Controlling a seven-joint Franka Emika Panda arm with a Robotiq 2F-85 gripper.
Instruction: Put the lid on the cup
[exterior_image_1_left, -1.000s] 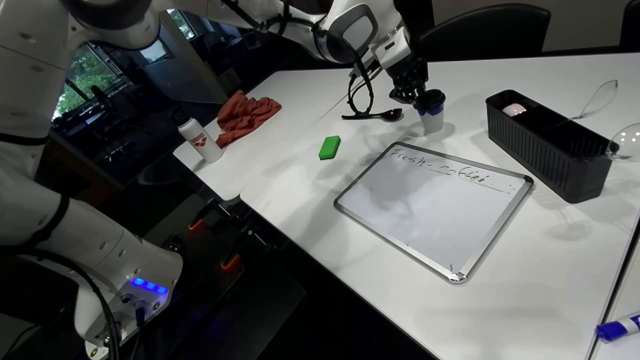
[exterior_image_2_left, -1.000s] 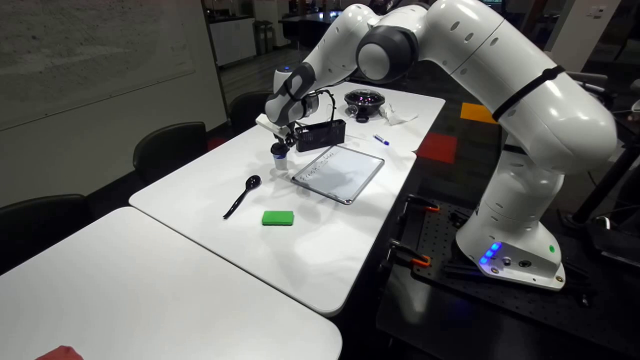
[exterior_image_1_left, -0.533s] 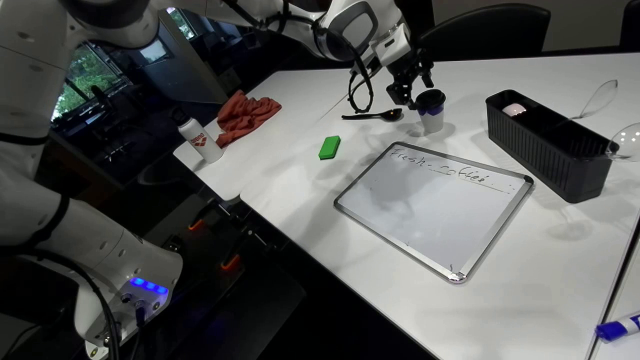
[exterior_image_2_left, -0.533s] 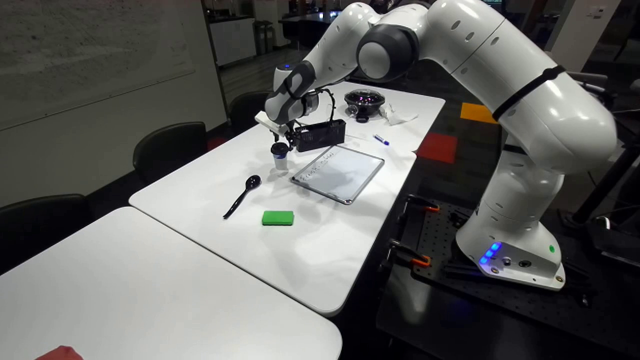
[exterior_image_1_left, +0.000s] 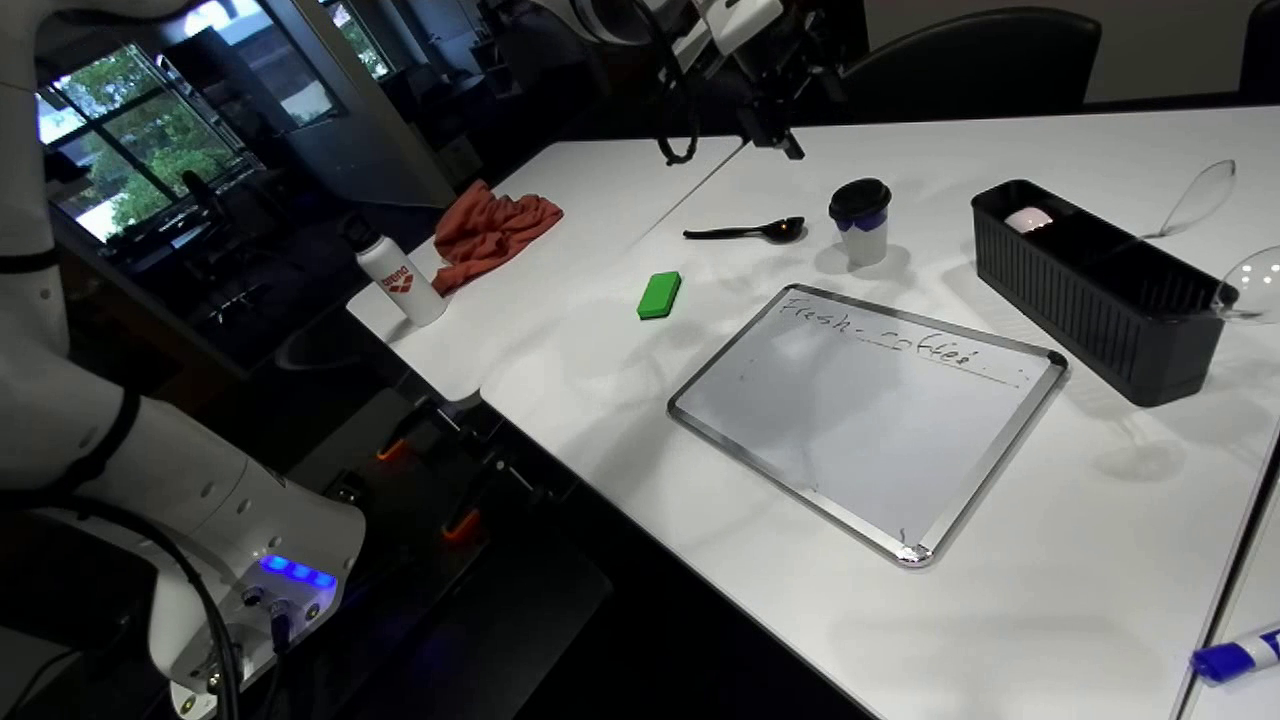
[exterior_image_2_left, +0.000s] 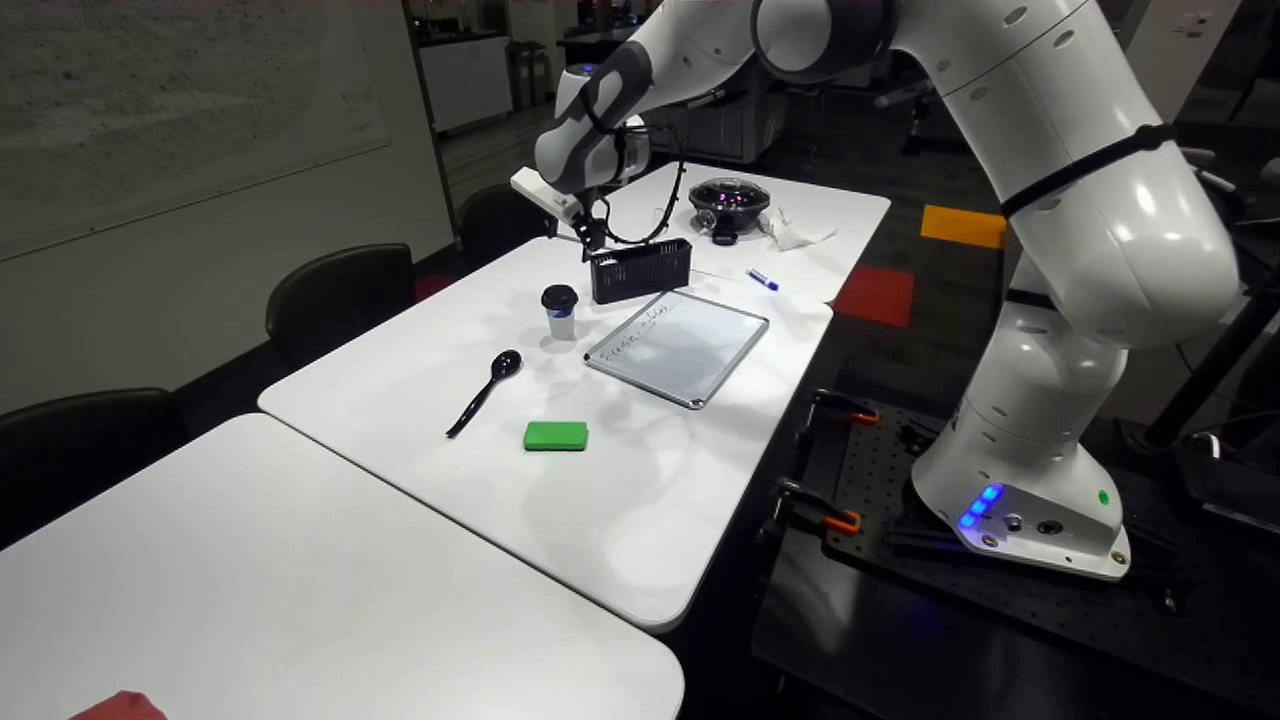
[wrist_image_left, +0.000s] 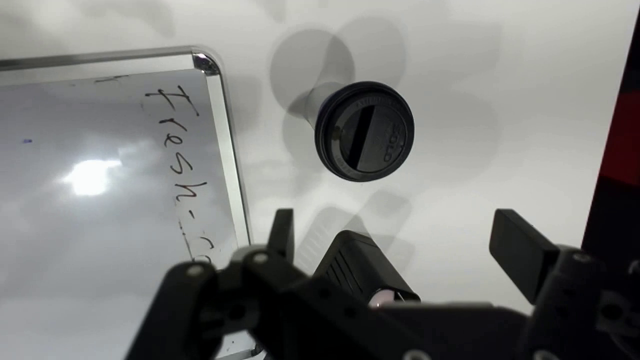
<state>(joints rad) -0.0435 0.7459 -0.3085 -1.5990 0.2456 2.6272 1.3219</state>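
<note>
Jaws wide, up above bench (exterior_image_1_left: 580, 375), lid (wrist_image_left: 379, 142) on upright cup (exterior_image_1_left: 865, 244), both below jaws, clear of them, bin (wrist_image_left: 372, 260) showing between jaws in wrist view

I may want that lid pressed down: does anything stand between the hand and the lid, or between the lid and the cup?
Nothing visible does. The open hand hangs clear of the black SOLO lid, which already sits on the white cup. The black ribbed bin stands apart from the cup, not in between.

black lid (exterior_image_1_left: 860, 200) on white cup (exterior_image_1_left: 865, 243)
</note>
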